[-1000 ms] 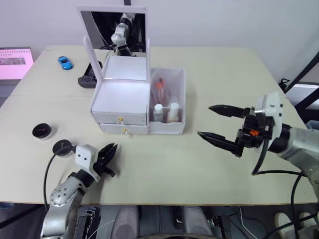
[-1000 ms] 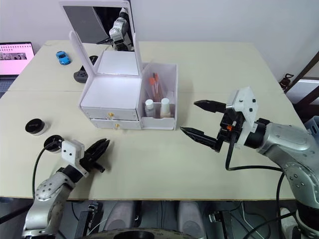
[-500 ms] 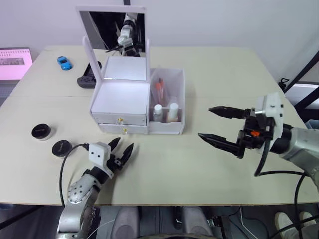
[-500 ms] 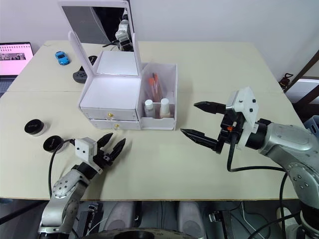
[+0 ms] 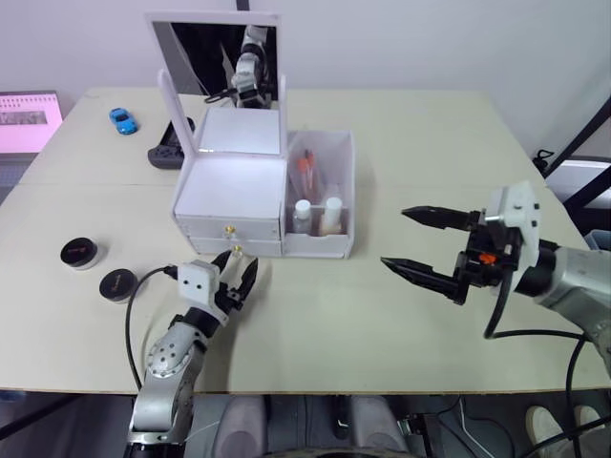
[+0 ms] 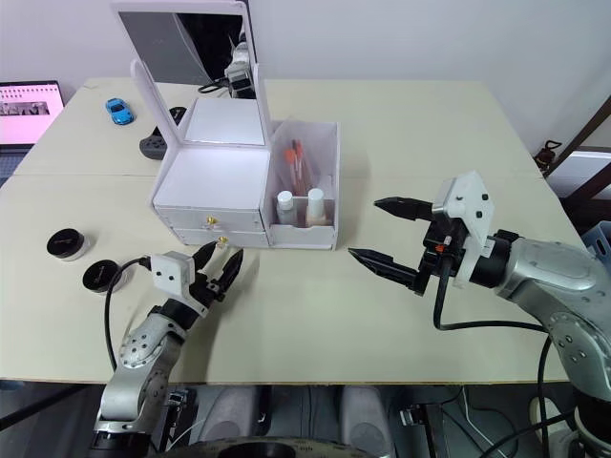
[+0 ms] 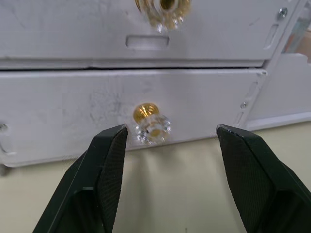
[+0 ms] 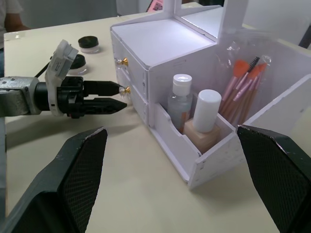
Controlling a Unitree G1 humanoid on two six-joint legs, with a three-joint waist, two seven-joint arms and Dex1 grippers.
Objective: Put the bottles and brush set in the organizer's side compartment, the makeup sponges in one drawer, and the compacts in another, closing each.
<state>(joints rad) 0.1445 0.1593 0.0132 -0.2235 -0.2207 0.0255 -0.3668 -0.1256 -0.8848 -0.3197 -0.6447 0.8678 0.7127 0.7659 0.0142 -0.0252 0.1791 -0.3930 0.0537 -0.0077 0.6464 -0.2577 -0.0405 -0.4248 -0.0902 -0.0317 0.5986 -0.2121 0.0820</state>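
Organizer (image 5: 263, 191) lower-drawer knob (image 7: 152, 125) between wide left pincer (image 7: 170, 141) fingers; right pincer (image 5: 417, 242) wide; no legible writing.

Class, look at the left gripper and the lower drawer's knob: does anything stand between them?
Nothing visible does. The left gripper has its jaws open on either side of the lower drawer's knob, with only bare table beneath the gap.

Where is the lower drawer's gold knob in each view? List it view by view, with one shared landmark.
Left eye view: knob, low on the organizer front.
Right eye view: knob, same spot.
Left wrist view: knob, centre, between the fingers.
Right wrist view: knob, lower of two gold knobs.
Shared landmark: left gripper, open just before it.
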